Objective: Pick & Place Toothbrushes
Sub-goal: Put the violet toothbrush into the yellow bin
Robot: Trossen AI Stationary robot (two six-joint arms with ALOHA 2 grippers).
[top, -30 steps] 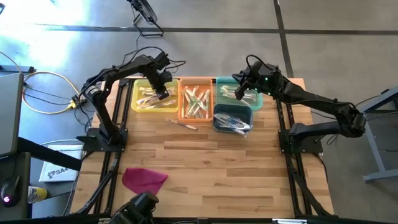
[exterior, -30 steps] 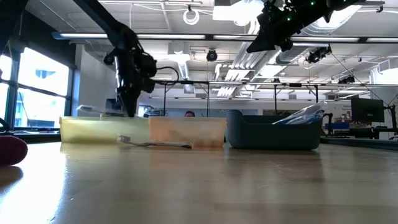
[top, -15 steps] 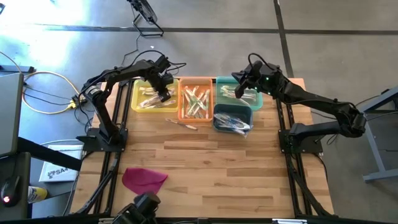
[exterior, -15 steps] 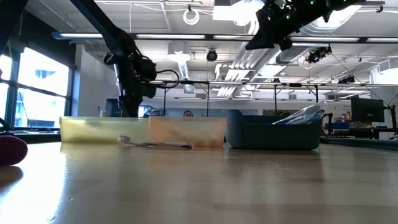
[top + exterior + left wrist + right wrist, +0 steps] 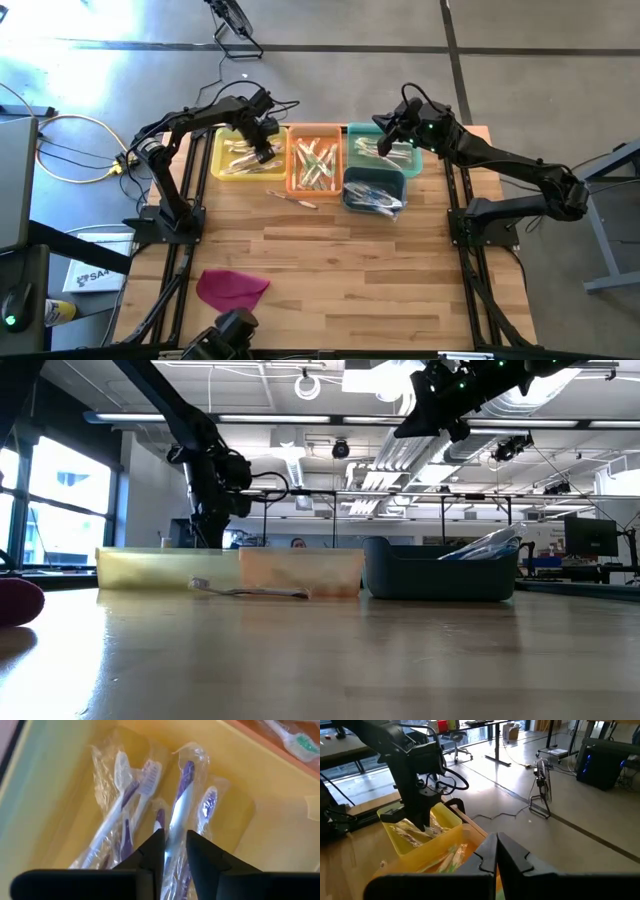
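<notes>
Most toothbrushes (image 5: 318,162) already lie sorted in the yellow bin (image 5: 222,172), orange bin (image 5: 296,185) and green bin (image 5: 410,165); one loose toothbrush (image 5: 292,198) waits on the table (image 5: 350,270). The left gripper (image 5: 262,150) hangs over the yellow bin, jaws slightly apart and empty; the right gripper (image 5: 388,135), closed and empty, hovers over the green bin

Open-plan robotics lab, office-like. Exposed ceiling (image 5: 330,400) with strip lights and ducting, polished concrete floor (image 5: 340,25), desks (image 5: 485,726) and rolling chair (image 5: 460,742) behind, monitor (image 5: 585,538) at side, cables (image 5: 70,140) trailing beside butcher-block workbench (image 5: 340,260).
</notes>
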